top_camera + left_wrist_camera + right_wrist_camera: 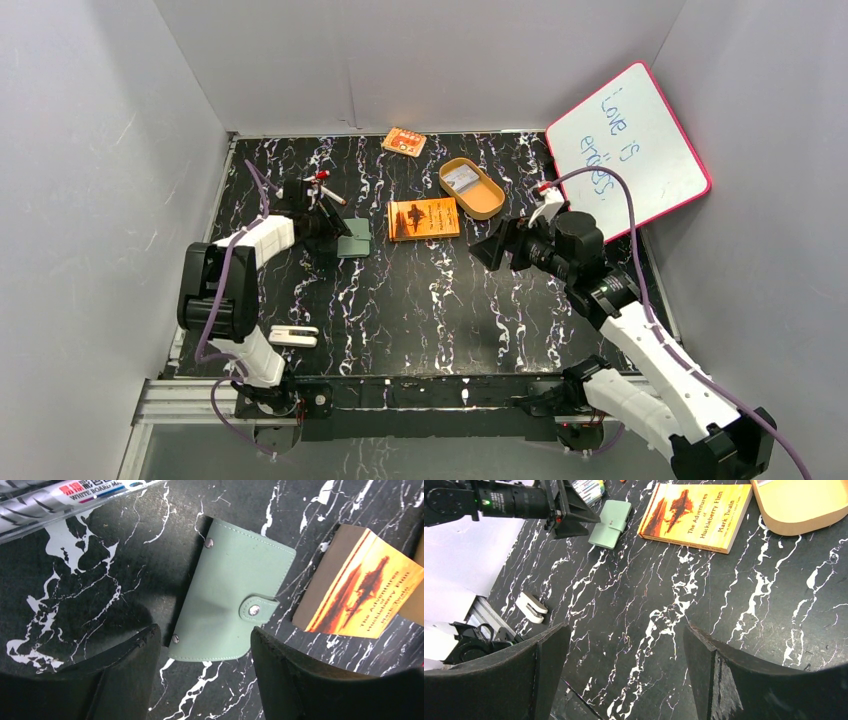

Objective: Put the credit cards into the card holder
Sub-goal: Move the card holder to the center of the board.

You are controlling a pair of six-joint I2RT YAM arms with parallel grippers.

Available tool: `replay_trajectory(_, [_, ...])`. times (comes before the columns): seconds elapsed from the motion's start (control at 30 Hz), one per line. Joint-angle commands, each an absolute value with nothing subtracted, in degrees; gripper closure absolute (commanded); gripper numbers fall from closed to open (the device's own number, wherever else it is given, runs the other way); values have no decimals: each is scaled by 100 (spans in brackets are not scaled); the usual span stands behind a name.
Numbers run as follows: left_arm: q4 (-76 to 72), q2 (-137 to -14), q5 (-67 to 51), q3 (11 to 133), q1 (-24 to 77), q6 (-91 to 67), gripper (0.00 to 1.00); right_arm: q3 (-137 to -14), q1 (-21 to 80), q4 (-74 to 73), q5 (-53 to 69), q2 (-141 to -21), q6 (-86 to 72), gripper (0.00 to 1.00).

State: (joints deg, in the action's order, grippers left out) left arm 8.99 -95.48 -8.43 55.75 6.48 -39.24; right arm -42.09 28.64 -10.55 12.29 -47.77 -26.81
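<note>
Left wrist view: on the marbled bench (75, 605) the orange book (360, 595) lies just beside the card holder (230, 595), which is flat and snapped shut. The left gripper (205, 647) has its jaws spread astride the holder's near end. Best to close squarely on both long edges and steer off the book. A marker (75, 495) lies well aside. The right gripper (624, 645) hovers with jaws spread, empty.

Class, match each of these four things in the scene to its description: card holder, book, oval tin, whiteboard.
Column one:
1 card holder
2 book
3 oval tin
4 whiteboard

Column two:
A pink-edged, leaning at the right wall
B orange cover, lying flat
C grey-green, snapped shut
D tan, open on top

Pairs: 1-C, 2-B, 3-D, 4-A.
</note>
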Motion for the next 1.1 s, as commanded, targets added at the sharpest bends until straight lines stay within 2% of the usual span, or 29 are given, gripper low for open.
replay_trajectory(0.0, [979, -9711, -812, 5803, 615, -3797, 38, -4184, 2893, -809, 1193, -4505, -2616, 9])
replay_trajectory(0.23, [900, -10006, -1113, 5653, 616, -3806, 47, -4236, 2897, -895, 1125, -4457, -2558, 9])
replay_trajectory(0.4, [721, -9941, -1329, 5264, 636, -3916, 62, -4212, 2893, -930, 1083, -4400, -2558, 9])
replay_trajectory(0.57, [681, -9712, -1365, 4940, 739, -3915, 82, -4179, 2892, -962, 1089, -4339, -2562, 9])
replay_trajectory(0.73, [699, -9345, -1435, 4639, 872, -3845, 98, -4151, 2893, -1054, 1135, -4261, -2566, 9])
replay_trajectory(1.07, [810, -7945, -1406, 3580, 1653, -4132, 100, -3902, 2921, -1333, 1353, -4017, -2647, 12])
